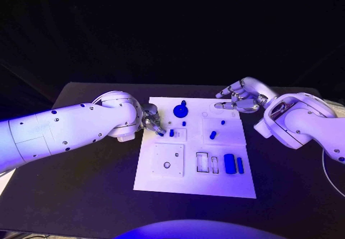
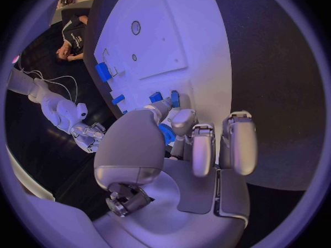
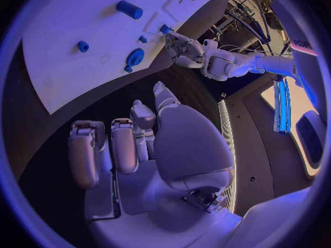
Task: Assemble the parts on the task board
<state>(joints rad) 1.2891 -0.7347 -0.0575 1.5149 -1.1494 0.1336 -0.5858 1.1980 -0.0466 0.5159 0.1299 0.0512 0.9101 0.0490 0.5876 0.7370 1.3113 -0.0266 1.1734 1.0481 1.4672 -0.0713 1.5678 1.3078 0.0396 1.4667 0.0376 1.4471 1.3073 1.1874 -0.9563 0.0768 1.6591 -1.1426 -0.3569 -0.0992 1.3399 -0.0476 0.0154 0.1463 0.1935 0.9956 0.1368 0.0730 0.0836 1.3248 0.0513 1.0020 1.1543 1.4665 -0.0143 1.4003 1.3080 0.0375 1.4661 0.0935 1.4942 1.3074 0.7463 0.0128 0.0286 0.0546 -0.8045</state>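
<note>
The white task board (image 1: 216, 185) lies mid-table. My left hand (image 1: 152, 123) is at the board's left edge and pinches a small blue part (image 2: 167, 134) between thumb and finger, low over the board, beside a small square recess (image 1: 178, 133). My right hand (image 1: 241, 97) hovers over the board's far right corner, fingers apart and holding nothing. On the board lie a round blue piece (image 1: 181, 110), a blue cylinder (image 1: 213, 134), two small blue studs (image 1: 184, 123) (image 1: 222, 122), and two blue blocks (image 1: 230, 163) at the right. The right wrist view shows the left hand (image 3: 186, 49) with the blue part (image 3: 165, 28) at its fingertips.
A square plate with a hole (image 1: 168, 160) and empty rectangular slots (image 1: 206, 163) sit on the board's near half. The black table (image 1: 93, 199) spreads around the board on all sides. My left forearm (image 1: 65, 129) crosses the table's left side.
</note>
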